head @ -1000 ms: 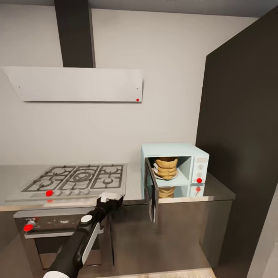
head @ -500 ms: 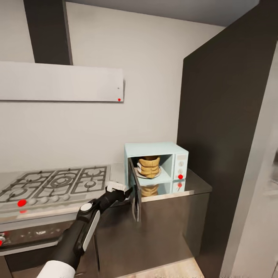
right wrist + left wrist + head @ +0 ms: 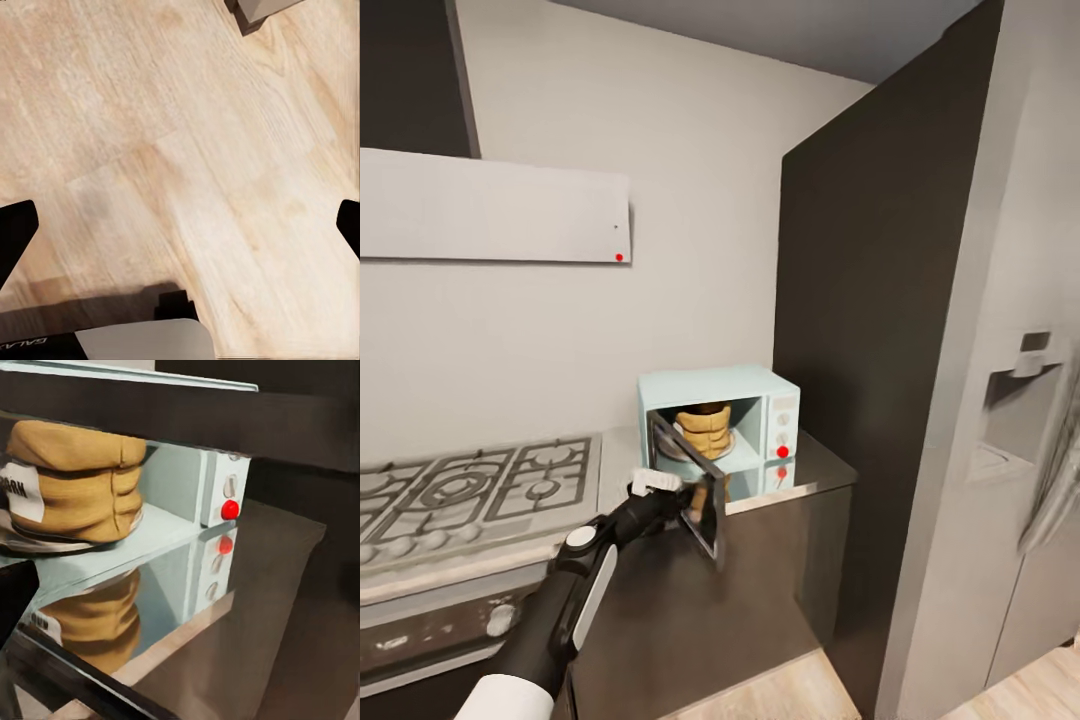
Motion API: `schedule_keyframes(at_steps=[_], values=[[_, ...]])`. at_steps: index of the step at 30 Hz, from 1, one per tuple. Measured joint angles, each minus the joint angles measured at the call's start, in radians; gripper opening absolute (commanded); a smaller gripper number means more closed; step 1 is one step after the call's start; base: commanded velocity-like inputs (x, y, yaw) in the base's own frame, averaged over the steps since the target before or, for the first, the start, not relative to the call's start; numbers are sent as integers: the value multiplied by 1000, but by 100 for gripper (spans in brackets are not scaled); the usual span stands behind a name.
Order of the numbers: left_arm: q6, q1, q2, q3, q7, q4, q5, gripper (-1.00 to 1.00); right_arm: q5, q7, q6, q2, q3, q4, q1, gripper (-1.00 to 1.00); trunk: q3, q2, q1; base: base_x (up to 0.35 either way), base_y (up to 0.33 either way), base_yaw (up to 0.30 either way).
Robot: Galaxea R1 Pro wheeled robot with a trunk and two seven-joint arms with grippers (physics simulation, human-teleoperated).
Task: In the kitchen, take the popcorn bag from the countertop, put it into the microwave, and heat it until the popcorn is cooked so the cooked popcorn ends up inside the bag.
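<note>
While the head view shows the popcorn bag (image 3: 703,429) upright inside the microwave (image 3: 717,432), the left gripper (image 3: 672,498) presses the half-open door (image 3: 691,490); its jaw state I cannot tell. In the right wrist view, the right gripper (image 3: 180,225) hangs wide open over wooden floor (image 3: 187,127), so the left arm is nearer.

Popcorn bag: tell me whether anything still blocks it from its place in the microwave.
Nothing visible does. The popcorn bag already sits inside the microwave on the round plate. Only the door stands partly open, with the left gripper beside it.
</note>
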Motion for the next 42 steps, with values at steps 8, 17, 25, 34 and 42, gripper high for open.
schedule_keyframes(at_steps=[8, 17, 25, 34, 42], values=[[4, 0, -1, -1, 161, 0, 0, 100, 0, 0, 0, 0, 0, 0, 0, 100, 0, 0, -1, 209, 0, -288], [4, 0, -3, -9, 163, 0, -1, 100, 0, -1, 0, 1, 0, 0, 0, 100, 0, 0, -1, 292, -91, -198], [4, 0, -4, -9, 163, 0, -2, 100, 0, -1, 1, 2, 0, 0, 0, 100, 0, 0, -1, 301, -125, -5], [1, 0, -4, -9, 163, -1, 0, 100, 0, -2, 1, 2, 1, 0, 0, 100, 0, 0, 0, 197, -8, 0], [-3, 0, -4, -9, 164, 0, -1, 100, 0, -1, 1, 2, 2, 0, 0, 100, 0, 0, 0, 142, 0, 0]])
